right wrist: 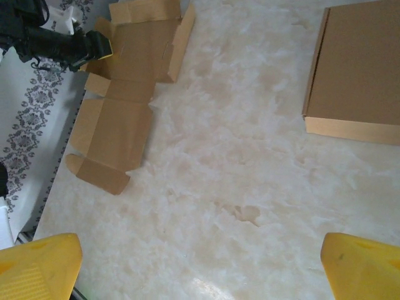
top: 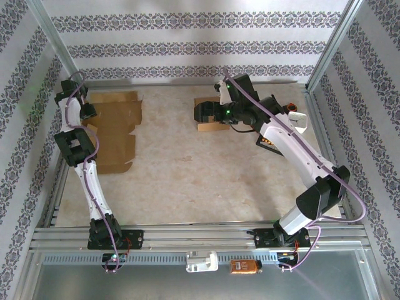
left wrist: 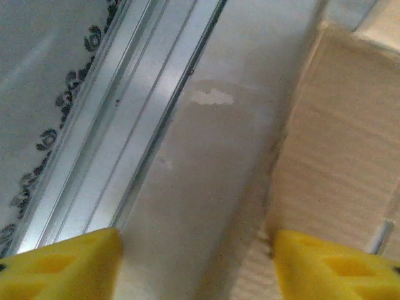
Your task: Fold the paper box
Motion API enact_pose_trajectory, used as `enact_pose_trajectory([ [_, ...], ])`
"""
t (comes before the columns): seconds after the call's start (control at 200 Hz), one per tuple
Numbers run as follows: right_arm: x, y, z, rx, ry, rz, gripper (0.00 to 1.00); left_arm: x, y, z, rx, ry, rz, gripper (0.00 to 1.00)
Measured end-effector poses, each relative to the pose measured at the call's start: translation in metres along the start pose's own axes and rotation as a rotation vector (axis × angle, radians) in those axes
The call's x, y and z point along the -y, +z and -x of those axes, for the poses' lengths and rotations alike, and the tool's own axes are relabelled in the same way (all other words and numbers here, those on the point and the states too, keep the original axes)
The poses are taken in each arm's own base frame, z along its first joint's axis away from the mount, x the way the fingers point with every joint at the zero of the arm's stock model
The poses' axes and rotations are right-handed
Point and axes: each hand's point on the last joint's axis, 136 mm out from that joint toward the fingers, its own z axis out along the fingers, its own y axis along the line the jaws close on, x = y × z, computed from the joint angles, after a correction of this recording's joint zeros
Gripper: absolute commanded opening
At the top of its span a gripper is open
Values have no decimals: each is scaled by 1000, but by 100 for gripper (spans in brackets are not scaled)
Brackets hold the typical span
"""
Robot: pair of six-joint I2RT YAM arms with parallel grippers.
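The left gripper (left wrist: 197, 269) held its yellow fingers (left wrist: 62, 262) partly apart, with table top (left wrist: 206, 175) and an edge of cardboard in the gap. One finger sat at the edge of the flat, unfolded cardboard box blank (left wrist: 337, 156); whether it touched could not be told. An aluminium rail (left wrist: 125, 125) ran ahead past the other finger. The right gripper (right wrist: 200, 265) was spread wide and empty above the table. A folded cardboard box (right wrist: 356, 69) lay ahead of it to one side, and the blank lay ahead to the other, well apart, with the left arm (right wrist: 56, 44) at its far end.
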Motion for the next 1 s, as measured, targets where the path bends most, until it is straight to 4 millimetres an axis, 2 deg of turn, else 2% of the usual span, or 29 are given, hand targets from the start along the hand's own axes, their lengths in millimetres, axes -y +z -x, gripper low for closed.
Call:
enact_pose_trajectory([
  [0.16,-6,0,3,5,-12,-10,98,18,-2,-5,-25,-31,-109,9],
  [0.225,-4,0,3,10,-12,-18,98,30,-8,-12,-50,-50,-181,0],
  [0.275,-2,0,4,14,-11,-29,98,42,-16,-18,-68,-70,-245,0],
  [0.33,0,0,6,21,-12,-40,98,57,-32,-23,-70,-80,-320,0],
  [0.4,3,-1,10,38,-27,-54,98,81,-62,-30,-59,-65,-428,0],
  [0.505,11,2,21,77,-92,-92,97,137,-123,-42,21,6,-613,0],
  [0.615,23,7,36,109,-178,-135,97,208,-192,-73,116,148,-792,0],
  [0.715,31,5,56,141,-266,-142,95,262,-243,-117,184,281,-950,0],
  [0.784,34,-1,70,162,-355,-115,95,280,-262,-148,215,349,-1027,0],
  [0.889,35,-8,80,186,-579,-81,98,298,-278,-191,229,450,-1105,0],
  [0.999,38,2,69,156,-875,-59,96,315,-291,-221,233,560,-1161,0],
])
